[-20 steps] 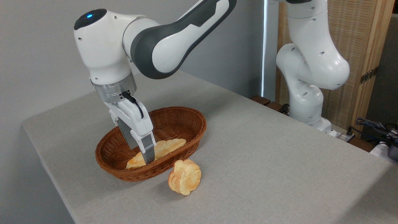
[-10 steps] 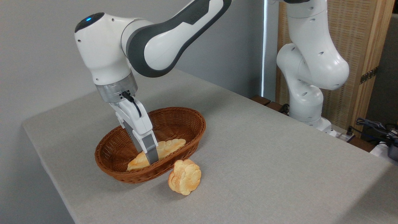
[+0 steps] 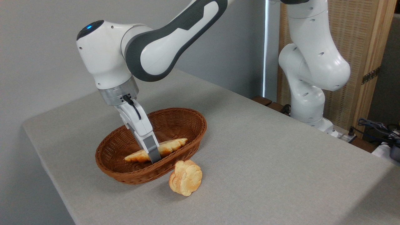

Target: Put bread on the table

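- Wicker, brown and oval: your basket [image 3: 184, 122] sits on the table [image 3: 265, 156], which is covered in plain light grey cloth; it lies toward the table's left part as you see it.
- Your gripper [image 3: 153, 153] reaches down into the basket at a slant; its fingers are open around the bread [image 3: 170, 146] near the loaf's middle, the near grey finger [image 3: 152, 150] crossing in front of the crust; the far finger is hidden behind the loaf.
- You can see the bread inside the basket, long and pale golden with browner ends; it rests on the weave, its right end higher than its left.
- Just in front of the basket, on the cloth, a small flower-shaped bun [image 3: 185, 177] stands on edge; it lies close to the basket wall, contact unclear.
- Behind, the arm's white base [image 3: 307, 103] stands at the table's far right edge.
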